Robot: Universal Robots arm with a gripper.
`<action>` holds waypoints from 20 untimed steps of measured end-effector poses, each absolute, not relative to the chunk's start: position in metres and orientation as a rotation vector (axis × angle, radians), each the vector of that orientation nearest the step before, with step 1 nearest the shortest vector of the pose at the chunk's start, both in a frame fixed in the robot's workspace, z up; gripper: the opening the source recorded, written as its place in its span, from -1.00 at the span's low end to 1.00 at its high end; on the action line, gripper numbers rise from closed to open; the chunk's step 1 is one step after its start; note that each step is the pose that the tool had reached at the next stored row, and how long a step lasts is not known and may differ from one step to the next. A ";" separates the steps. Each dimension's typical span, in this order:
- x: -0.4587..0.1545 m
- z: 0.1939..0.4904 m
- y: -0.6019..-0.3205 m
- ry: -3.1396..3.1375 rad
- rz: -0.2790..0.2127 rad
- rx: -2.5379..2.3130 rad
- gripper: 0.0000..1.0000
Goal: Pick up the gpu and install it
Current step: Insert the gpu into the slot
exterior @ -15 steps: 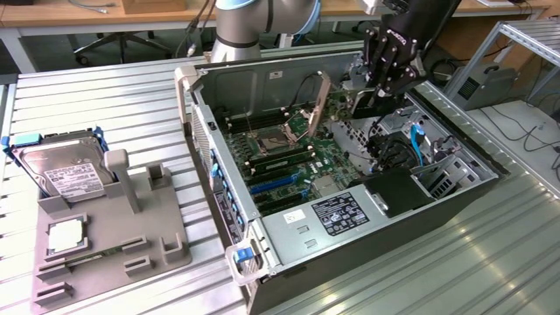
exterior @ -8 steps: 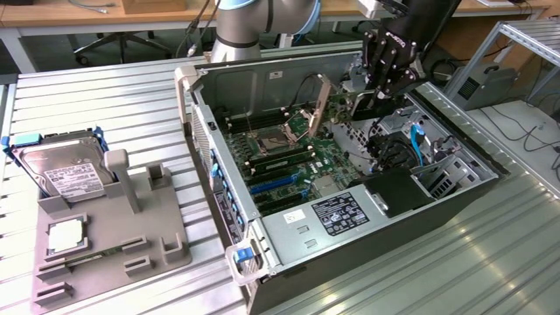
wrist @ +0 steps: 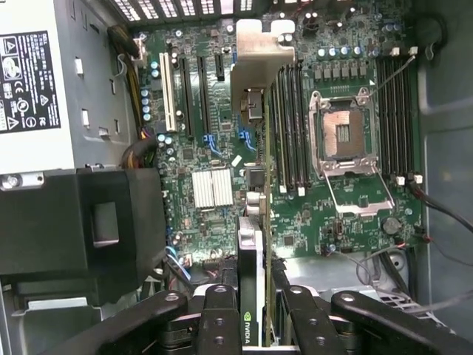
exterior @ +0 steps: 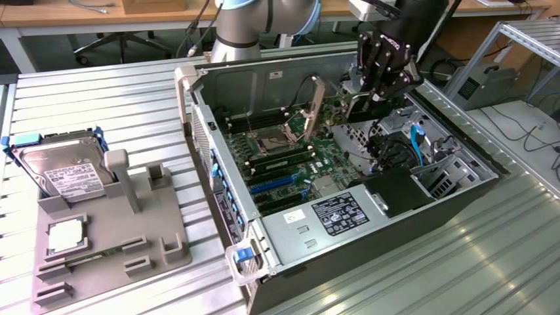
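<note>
Although the pickup part looks done, the install is not: the gpu (wrist: 251,274) is clamped edge-on between the fingers (wrist: 220,318), which are closed partway onto its two flat faces. It hangs inside the open computer case (exterior: 199,98) above the motherboard (wrist: 222,148). In the wrist view the silver bracket (wrist: 260,55) sits at the far end of the card, pointing away from the grasp. The card lines up roughly between the expansion slots (wrist: 185,96) and the memory slots (wrist: 292,126). It does not look seated in any slot, and I cannot tell whether its far end touches anything. By my reading the grasp and carry are finished and the seating is what remains.

Close around the card are the open processor socket (wrist: 344,133) with its load plate swung up, the small silver heatsink (wrist: 212,186) and a black shroud (wrist: 81,222). The power supply (exterior: 341,213) with its white label lies beyond the shroud. Blue cables (exterior: 418,147) hang in the drive bay just beside the arm, and the case walls leave little room on either side. Well apart, on the slatted metal surface (exterior: 105,98), a grey holder (exterior: 114,243) carries a hard drive (exterior: 65,170) and a small square chip (exterior: 65,235)
</note>
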State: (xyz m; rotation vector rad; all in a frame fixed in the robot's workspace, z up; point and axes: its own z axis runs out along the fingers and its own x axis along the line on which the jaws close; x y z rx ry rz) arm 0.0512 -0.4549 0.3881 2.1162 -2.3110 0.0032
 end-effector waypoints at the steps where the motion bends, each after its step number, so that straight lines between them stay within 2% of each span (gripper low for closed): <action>1: 0.049 0.388 -0.455 -2.311 0.003 2.116 -0.45; 20: 0.023 0.380 -0.455 -2.311 0.003 2.116 -0.45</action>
